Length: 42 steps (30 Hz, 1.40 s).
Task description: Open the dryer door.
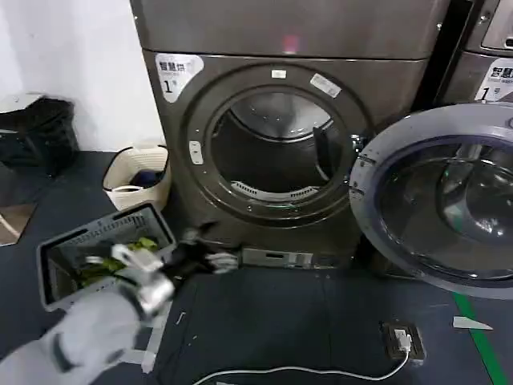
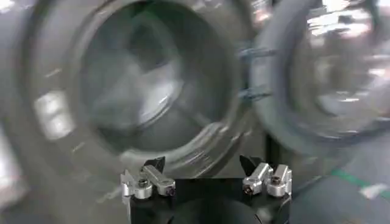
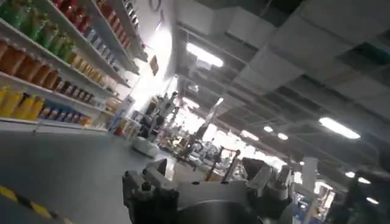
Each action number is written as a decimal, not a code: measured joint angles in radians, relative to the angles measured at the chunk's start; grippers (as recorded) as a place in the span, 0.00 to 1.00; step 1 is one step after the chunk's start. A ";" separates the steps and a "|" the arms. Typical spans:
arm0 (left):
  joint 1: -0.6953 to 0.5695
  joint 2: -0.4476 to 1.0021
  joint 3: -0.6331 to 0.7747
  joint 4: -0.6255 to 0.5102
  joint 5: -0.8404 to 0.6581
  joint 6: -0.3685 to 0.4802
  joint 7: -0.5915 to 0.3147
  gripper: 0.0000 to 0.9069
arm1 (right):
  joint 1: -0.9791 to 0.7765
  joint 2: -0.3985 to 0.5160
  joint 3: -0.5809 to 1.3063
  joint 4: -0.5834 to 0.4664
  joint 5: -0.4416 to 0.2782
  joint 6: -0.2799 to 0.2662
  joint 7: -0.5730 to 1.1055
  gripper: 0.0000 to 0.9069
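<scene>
Head view, dryer door (image 1: 441,196): one, swung fully open to the right of the machine, grey inner face and dark glass toward the camera, hinged at the drum opening's right edge.
Head view, dryer (image 1: 280,144): one bronze-grey front loader, its round drum opening (image 1: 276,148) exposed, drum dark inside; one white label (image 1: 176,74) with a "1" at its upper left corner.
Head view, neighbouring machine (image 1: 489,56): one, at the right edge behind the open door, partly hidden.
Head view, left gripper (image 1: 212,258): low in front of the dryer's lower left corner, off the door, well apart from it; arm blurred, fingers too smeared to read here.
Head view, baskets: two. One grey crate (image 1: 60,249) with green items on the floor at left; one cream basket (image 1: 136,176) beside the dryer.
Head view, floor: one white cable (image 1: 321,370) running to one small socket box (image 1: 401,338); one green tape strip (image 1: 481,341) at right.
Left wrist view, left gripper (image 2: 204,176): two fingers spread apart, nothing between them, pointing at the drum opening (image 2: 152,79).
Left wrist view, dryer door (image 2: 317,73): one, open beside the opening, blurred.
Right wrist view, right gripper (image 3: 207,176): aimed up toward the ceiling and store shelves (image 3: 49,55); two fingers apart, holding nothing.
Right wrist view, ceiling lights (image 3: 204,55): several strips, count uncertain.
</scene>
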 joint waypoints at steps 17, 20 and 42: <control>0.258 0.102 -0.695 0.198 -0.997 0.159 -0.674 1.00 | 0.017 -0.003 -0.047 -0.011 0.064 0.038 -0.058 1.00; 0.229 0.127 -0.700 0.270 -1.093 0.158 -0.739 1.00 | 0.020 0.006 -0.055 -0.003 0.063 0.043 -0.061 1.00; -0.090 0.259 -0.430 0.621 -1.238 0.158 -0.869 1.00 | 0.013 0.026 -0.083 0.002 0.056 0.088 -0.071 1.00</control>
